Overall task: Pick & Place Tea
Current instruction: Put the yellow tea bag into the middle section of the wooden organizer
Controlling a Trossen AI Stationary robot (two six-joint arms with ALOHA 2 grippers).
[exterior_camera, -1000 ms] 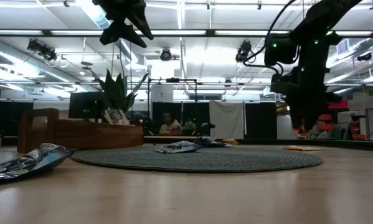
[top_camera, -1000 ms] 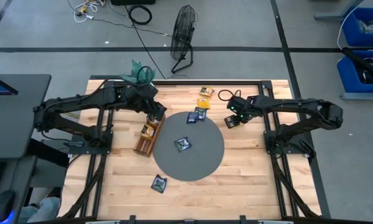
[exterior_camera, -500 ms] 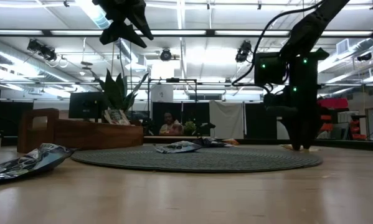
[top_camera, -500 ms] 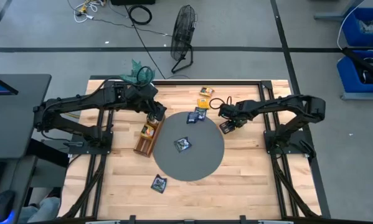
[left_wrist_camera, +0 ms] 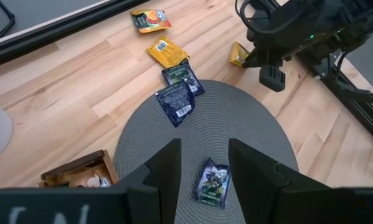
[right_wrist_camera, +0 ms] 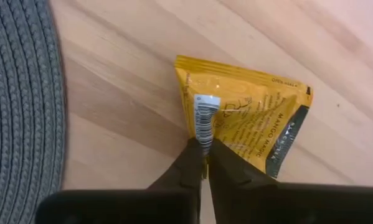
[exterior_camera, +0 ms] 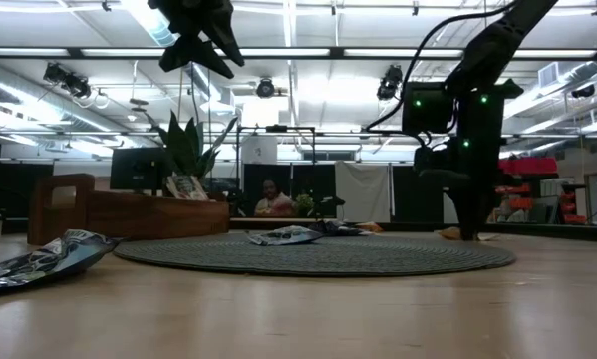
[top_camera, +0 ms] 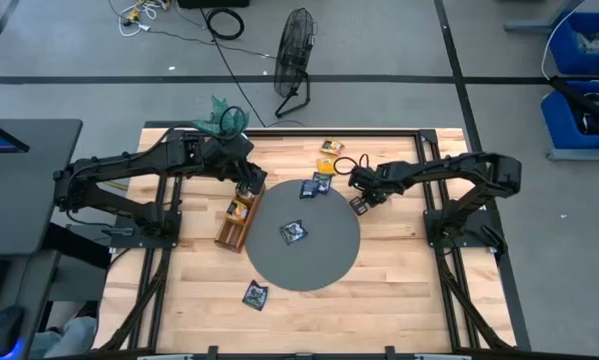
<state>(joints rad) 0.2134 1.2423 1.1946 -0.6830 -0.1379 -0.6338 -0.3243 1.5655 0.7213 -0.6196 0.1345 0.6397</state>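
The right hand (top_camera: 360,203) was lowered to the wooden surface (top_camera: 399,290) just beyond the right rim of the round grey mat (top_camera: 324,262), right of centre in the overhead frame; its fingers (right_wrist_camera: 192,163) were pinched together on the edge of a yellow mango tea sachet (right_wrist_camera: 245,122) lying flat on the wood beside the mat's edge. In the level view this hand (exterior_camera: 467,231) reached down to the surface at the right of the frame. The left hand (top_camera: 249,186) was poised above the upper end of the long wooden tray (top_camera: 235,222), left of centre in the overhead frame, with its two fingers (left_wrist_camera: 164,168) spread apart and holding nothing. The remaining tea lay scattered: one dark sachet (top_camera: 293,233) near the middle of the mat, two overlapping dark blue sachets (top_camera: 314,186) at the mat's upper rim, a yellow sachet (top_camera: 325,165) just above them, an orange sachet (top_camera: 331,148) higher still near the surface's top edge, and one dark sachet (top_camera: 255,294) on bare wood at the lower left, off the mat. Pale items (top_camera: 238,209) rested inside the tray, though what they were could not be told.
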